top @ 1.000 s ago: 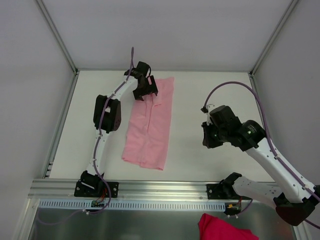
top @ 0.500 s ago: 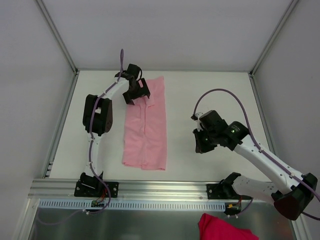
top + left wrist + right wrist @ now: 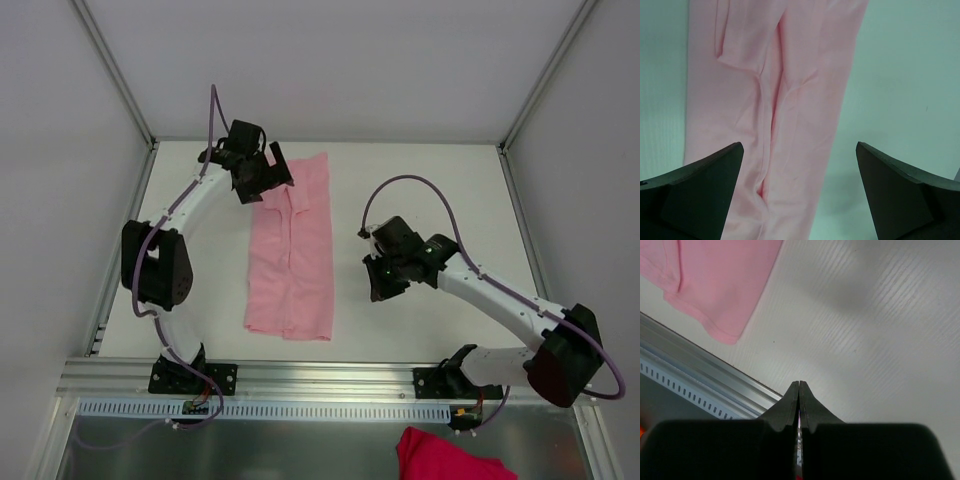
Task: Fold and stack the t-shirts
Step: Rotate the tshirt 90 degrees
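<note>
One pale-pink t-shirt point(image 3: 293, 250) lies flat on the white table, folded lengthwise into a long narrow strip running from far to near. My left gripper point(image 3: 266, 178) hovers at the strip's far left corner, open and holding nothing. In the left wrist view the t-shirt point(image 3: 775, 90) fills the upper left, and the gripper point(image 3: 799, 146) has its two dark fingers spread wide over it. My right gripper point(image 3: 380, 283) hangs over bare table just right of the shirt, shut and empty. The right wrist view shows the gripper point(image 3: 799, 383) with fingers pressed together and the t-shirt's near corner point(image 3: 715, 280) at the upper left.
An aluminium rail point(image 3: 320, 375) runs along the table's near edge and also shows as the rail point(image 3: 700, 375) in the right wrist view. A magenta cloth point(image 3: 450, 460) lies below it at the bottom right. Grey walls and frame posts enclose the table on three sides.
My left arm has swung left and back, carrying its gripper off the shirt's far end and opening fully. My right gripper, still shut, has moved left toward the shirt.
</note>
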